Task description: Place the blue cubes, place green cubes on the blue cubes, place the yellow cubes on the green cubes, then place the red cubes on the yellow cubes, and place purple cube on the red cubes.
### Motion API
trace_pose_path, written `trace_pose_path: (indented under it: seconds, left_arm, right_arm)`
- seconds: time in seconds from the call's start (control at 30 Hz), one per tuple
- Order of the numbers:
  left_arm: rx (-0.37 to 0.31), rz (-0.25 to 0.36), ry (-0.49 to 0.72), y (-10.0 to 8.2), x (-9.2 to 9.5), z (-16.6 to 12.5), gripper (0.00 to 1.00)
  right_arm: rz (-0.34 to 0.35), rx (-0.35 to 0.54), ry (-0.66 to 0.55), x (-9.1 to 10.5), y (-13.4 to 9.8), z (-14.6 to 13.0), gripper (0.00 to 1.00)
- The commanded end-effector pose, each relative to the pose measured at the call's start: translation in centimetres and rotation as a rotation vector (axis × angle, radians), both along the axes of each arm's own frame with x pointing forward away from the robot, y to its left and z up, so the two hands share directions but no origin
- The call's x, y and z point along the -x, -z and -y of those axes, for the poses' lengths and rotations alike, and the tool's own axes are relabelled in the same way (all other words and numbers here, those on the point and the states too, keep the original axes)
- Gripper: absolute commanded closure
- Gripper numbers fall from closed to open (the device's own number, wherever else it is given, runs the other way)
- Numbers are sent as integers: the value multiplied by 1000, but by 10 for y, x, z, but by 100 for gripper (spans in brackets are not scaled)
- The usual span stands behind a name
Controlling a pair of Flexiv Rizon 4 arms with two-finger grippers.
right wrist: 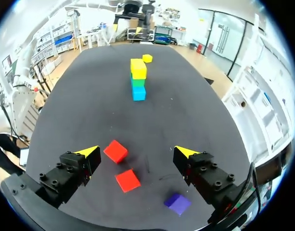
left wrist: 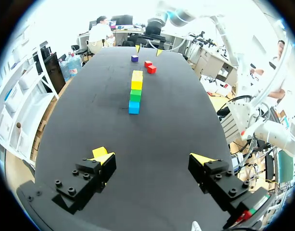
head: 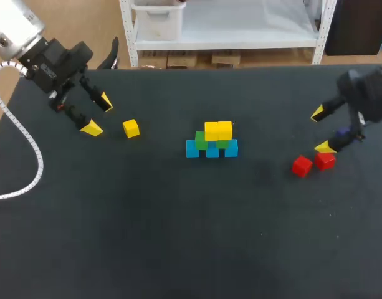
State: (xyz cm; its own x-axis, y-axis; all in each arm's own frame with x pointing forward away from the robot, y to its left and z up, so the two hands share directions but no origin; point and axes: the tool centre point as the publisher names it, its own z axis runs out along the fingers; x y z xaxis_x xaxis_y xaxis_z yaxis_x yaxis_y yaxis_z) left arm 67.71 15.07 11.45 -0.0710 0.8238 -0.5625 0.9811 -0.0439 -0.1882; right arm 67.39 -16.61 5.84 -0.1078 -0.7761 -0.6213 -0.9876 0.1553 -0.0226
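Left tool open, empty. Small loose yellow cube sits just beside one fingertip, outside the gap, toward the blue-green-yellow cube stack. Left arm clearly nearer. Beyond that stack: two red cubes, open right tool.

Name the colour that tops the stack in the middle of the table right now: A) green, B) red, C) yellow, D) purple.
C: the yellow cubes sit uppermost, on the green cubes, while both red cubes and the purple cube lie loose by the right gripper.
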Motion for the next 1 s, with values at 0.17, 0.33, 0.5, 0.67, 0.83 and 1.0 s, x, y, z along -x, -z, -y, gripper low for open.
trace_pose_path:
  seconds: [0.17,0.33,0.5,0.67,0.83,1.0]
  left_arm:
    - [1,0,3,0,-1,0,0]
    - [1,0,3,0,-1,0,0]
    - [1,0,3,0,-1,0,0]
    - [1,0,3,0,-1,0,0]
    - [1,0,3,0,-1,0,0]
    - [1,0,3,0,-1,0,0]
  right_arm:
    - [24,-34,24,4,-1,15,0]
    - [24,-38,14,3,-1,10,0]
    - [36,-41,9,4,-4,8,0]
    - [39,-33,11,5,-5,8,0]
    - [39,-33,11,5,-5,8,0]
    - [39,-33,11,5,-5,8,0]
